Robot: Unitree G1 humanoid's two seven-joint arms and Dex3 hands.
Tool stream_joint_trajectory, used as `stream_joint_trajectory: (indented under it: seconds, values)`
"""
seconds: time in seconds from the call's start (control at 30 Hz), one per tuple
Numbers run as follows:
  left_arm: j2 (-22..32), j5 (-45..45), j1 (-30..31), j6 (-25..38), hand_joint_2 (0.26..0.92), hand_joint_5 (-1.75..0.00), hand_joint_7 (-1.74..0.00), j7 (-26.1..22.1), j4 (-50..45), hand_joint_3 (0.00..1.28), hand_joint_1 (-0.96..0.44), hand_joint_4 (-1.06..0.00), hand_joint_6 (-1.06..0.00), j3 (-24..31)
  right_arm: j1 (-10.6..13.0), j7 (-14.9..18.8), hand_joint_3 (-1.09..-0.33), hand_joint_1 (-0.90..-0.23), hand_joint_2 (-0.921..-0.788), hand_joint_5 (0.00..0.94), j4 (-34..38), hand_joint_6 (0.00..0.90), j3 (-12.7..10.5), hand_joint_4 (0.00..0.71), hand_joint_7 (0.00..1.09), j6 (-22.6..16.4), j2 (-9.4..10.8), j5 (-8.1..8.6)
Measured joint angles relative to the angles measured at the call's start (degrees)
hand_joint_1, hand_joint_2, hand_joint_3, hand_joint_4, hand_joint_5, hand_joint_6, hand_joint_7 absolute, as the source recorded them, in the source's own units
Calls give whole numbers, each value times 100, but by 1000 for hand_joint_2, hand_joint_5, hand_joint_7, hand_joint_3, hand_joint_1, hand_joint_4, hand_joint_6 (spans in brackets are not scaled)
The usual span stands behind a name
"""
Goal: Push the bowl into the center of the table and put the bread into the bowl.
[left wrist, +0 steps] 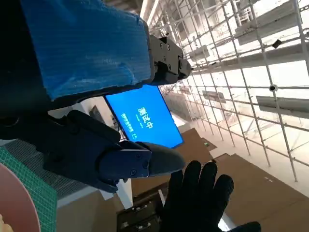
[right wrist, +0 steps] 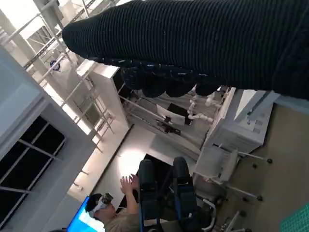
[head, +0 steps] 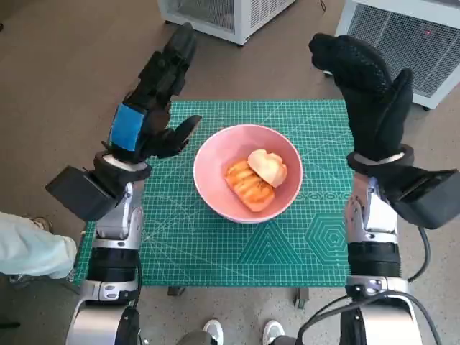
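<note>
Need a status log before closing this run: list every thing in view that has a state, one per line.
bowl: upright near the middle of the green mat, holding the bread
bread: two pieces lying inside the bowl
left hand: raised beside the bowl, fingers apart, holding nothing
right hand: raised, fingers up, holding nothing
green mat: flat on the table
</note>
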Motion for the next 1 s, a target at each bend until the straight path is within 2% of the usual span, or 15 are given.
stream_joint_trajectory:
  seconds: [0.33,0.5,1.0]
  values:
    - [-79,-1,2,43,921,0,-12,7,-71,433,-698,-86,-176,-41,88,-96,-681,-667,-921,2,-176,164,16,248,356,89,-23,-28]
    - [-116,-1,2,43,921,0,-14,26,-70,431,-689,-85,-178,-40,134,-149,-682,-666,-921,1,-203,166,33,247,349,99,-33,-95]
    - [-194,-15,1,32,921,0,-11,77,20,419,-683,-77,-170,-15,140,-216,-681,-669,-921,0,-242,174,61,244,333,167,-42,-188]
